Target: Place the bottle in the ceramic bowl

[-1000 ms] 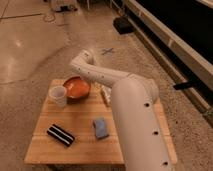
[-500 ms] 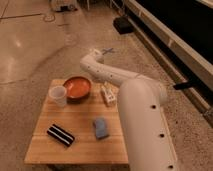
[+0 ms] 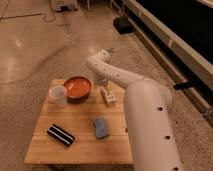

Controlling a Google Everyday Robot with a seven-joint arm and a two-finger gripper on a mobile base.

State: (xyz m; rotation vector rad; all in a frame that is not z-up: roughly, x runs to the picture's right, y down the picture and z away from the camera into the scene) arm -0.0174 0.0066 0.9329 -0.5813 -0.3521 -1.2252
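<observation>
The ceramic bowl (image 3: 77, 87), orange-red inside with a dark rim, stands at the back of the wooden table (image 3: 80, 147). The small white bottle (image 3: 107, 95) is on the table just right of the bowl, outside it. My gripper (image 3: 103, 84) hangs from the white arm (image 3: 117, 74) directly above and behind the bottle, close to its top. I cannot tell whether it touches the bottle.
A translucent white cup (image 3: 58, 95) stands left of the bowl, almost touching it. A blue sponge-like block (image 3: 101, 127) and a black striped packet (image 3: 61, 135) lie nearer the front. My white body (image 3: 150, 130) crowds the table's right side.
The arm has swung right, away from over the bowl, and the bowl now shows whole. The gripper now sits over the bottle to the bowl's right.
</observation>
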